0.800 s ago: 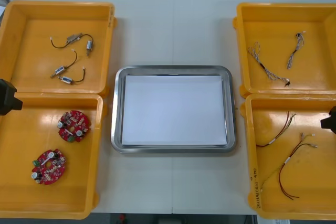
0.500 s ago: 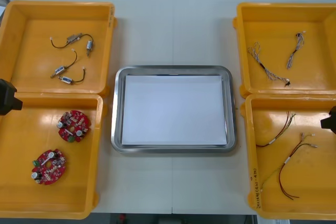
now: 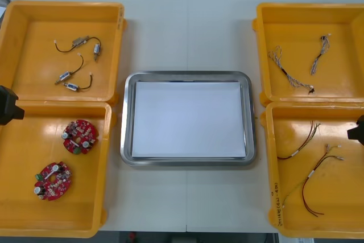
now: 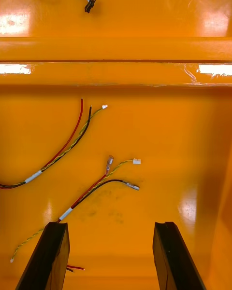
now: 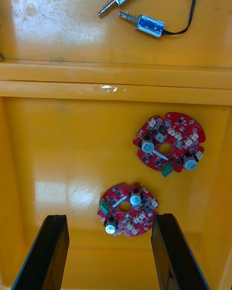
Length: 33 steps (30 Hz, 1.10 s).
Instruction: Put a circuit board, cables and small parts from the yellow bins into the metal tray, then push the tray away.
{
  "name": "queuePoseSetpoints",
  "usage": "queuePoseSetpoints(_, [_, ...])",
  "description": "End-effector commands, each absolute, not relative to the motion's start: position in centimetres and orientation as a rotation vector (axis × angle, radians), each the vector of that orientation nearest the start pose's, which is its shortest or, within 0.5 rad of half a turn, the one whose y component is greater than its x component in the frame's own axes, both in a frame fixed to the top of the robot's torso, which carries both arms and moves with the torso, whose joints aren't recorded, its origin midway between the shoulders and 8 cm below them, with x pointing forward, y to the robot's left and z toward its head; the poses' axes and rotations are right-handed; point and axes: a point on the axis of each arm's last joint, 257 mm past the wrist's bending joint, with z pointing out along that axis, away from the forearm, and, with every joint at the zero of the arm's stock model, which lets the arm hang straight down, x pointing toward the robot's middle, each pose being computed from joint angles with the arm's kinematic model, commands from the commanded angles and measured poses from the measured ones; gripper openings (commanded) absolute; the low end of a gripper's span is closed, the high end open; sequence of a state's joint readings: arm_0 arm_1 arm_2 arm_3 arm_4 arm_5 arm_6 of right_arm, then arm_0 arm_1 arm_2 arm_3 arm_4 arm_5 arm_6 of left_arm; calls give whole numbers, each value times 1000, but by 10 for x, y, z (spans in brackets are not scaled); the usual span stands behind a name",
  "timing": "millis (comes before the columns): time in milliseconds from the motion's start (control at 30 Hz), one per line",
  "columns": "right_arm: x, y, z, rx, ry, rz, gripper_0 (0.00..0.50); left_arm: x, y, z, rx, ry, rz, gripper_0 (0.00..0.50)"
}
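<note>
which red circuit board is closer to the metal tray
The far board, next to the divider by the small metal parts; the other board sits nearer the robot and farther from the metal tray.

yellow bins (image 3: 116, 49); red boards (image 3: 79, 136); white-lined tray (image 3: 128, 118).

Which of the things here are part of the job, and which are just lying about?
For the job: tray; yellow bins; small metal parts; blue and white cables; circuit boards, left tool open above them; red and yellow cables, right tool open above them.
Not part of it: the table.
</note>
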<state>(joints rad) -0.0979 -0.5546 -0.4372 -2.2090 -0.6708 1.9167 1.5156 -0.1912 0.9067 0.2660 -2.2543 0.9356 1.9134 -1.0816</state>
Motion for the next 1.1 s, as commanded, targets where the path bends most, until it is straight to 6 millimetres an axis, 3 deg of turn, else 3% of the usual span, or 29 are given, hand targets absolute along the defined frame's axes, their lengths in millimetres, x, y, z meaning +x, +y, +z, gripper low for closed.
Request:
queuePoseSetpoints(33, [371, -382, -179, 33, 2596, -12, 500, 366, 382, -124, 6, 2641, 148, 500])
queuePoseSetpoints(1100, [371, -382, -179, 33, 2596, -12, 500, 366, 382, -124, 6, 2641, 148, 500])
